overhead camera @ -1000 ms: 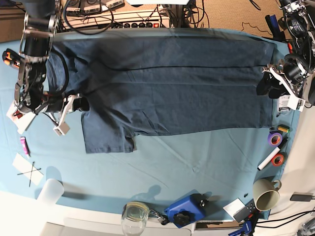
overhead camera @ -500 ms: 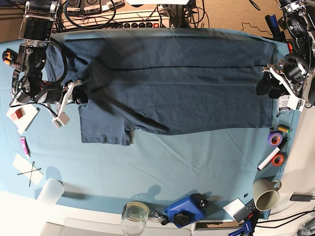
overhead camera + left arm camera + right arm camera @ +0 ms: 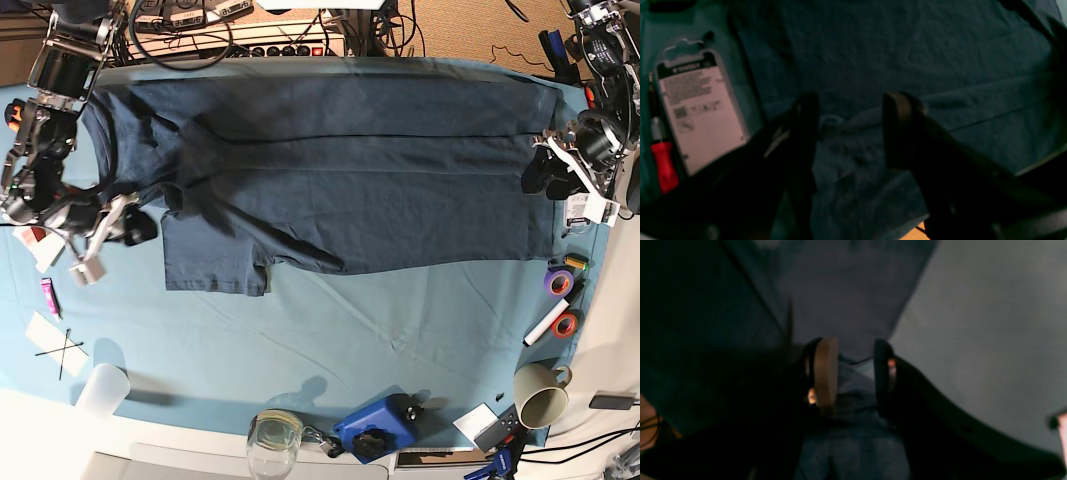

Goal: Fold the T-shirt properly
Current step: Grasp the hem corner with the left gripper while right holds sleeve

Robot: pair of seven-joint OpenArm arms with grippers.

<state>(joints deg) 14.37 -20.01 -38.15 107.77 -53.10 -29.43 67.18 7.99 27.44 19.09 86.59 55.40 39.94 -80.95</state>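
The T-shirt point(image 3: 340, 170) lies spread across the upper half of the base view, on the tablecloth point(image 3: 400, 330), its far edge at the top of the frame and one sleeve flap hanging down at lower left of the garment. At the left edge of that view the right gripper point(image 3: 140, 225) sits just off the sleeve; its arm is cut off by the frame's upper left corner. In the right wrist view, dark and blurred, its jaws stand partly apart with a fold of shirt cloth lying in the gap, but whether either pad touches it cannot be told. At the right edge of the base view the left gripper point(image 3: 545, 172) hangs above the shirt's right end. Its wrist view shows the two fingers point(image 3: 897, 126) about half open over bunched cloth, gripping nothing. A carded tool pack point(image 3: 696, 110) with a red handle sits at the left of that view, partly hidden behind one finger. Everything there is dim, and the small print on the card is unreadable.
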